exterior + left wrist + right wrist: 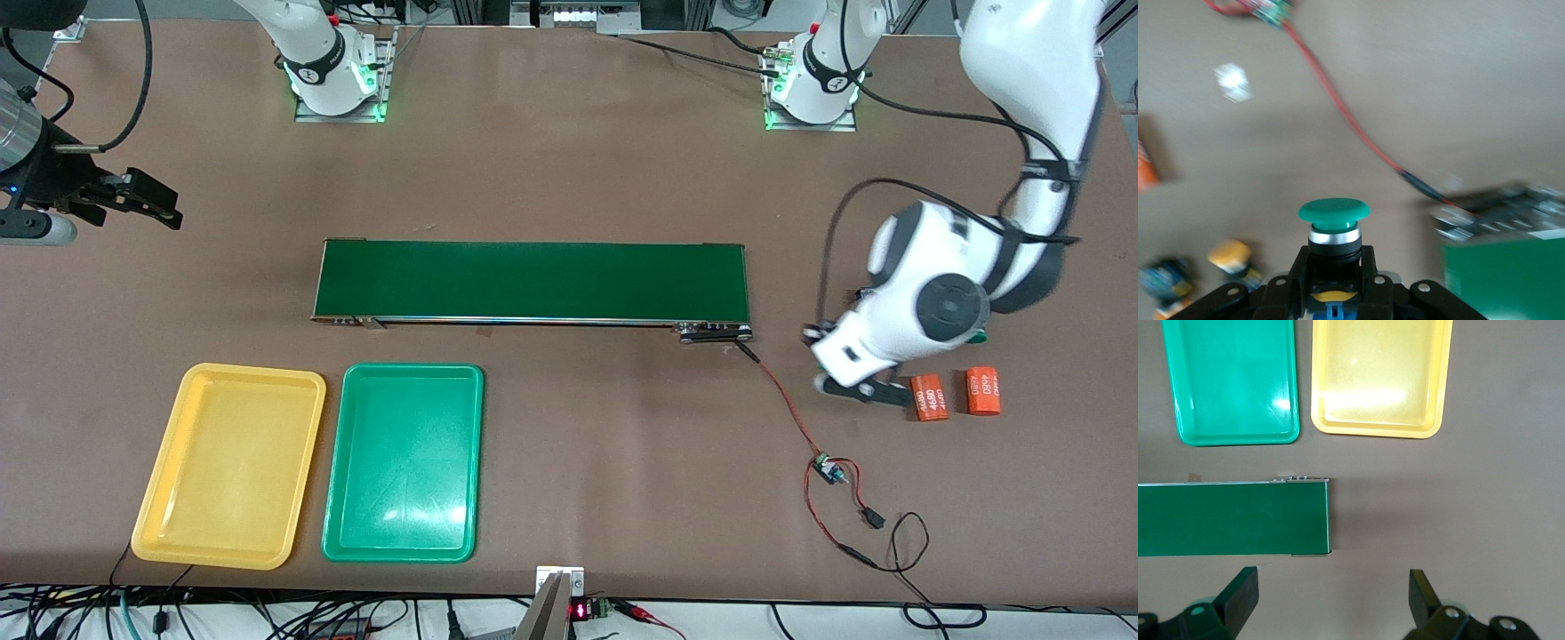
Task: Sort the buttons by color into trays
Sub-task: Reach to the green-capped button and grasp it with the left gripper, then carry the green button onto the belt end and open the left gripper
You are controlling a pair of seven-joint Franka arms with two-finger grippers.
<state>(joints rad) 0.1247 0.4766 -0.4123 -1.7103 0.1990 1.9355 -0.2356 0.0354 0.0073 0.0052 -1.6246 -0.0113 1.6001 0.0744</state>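
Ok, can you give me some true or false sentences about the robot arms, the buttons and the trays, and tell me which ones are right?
1. The left end effector is shut on a green button. True.
2. The green tray has buttons in it. False: nothing lies in it, and the yellow tray beside it holds nothing either.
3. The right end effector is open. True: it waits over the table at the right arm's end, holding nothing.
4. Two orange cylinders lie on the conveyor belt. False: they lie on the table near the left end effector.
5. The trays are farther from the front camera than the conveyor belt. False: they are nearer.
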